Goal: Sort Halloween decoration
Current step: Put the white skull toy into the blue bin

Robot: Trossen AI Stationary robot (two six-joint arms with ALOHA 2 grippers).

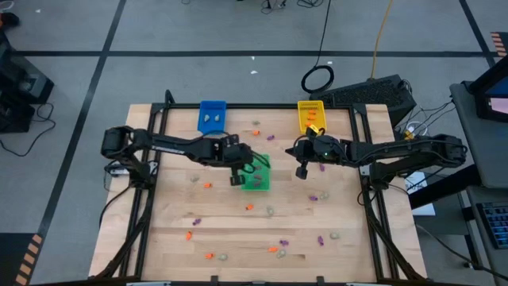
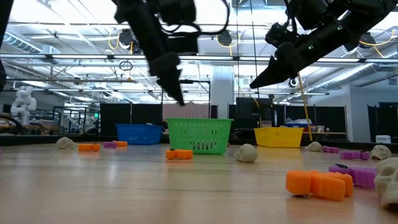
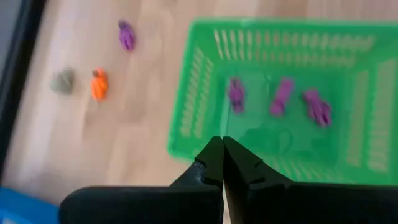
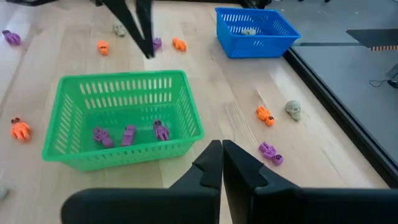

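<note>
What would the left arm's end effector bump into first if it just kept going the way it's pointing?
Probably the green tray. The left end effector, shut and empty, points down at its near rim, beside three purple trinkets lying inside. Depth is unclear, so it might just miss the rim.

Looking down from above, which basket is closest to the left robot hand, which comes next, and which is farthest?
From the left gripper:
1. Green basket, right beside it, mid-table.
2. Blue basket, at the table's far edge.
3. Yellow basket, far edge, on the right arm's side.
</note>
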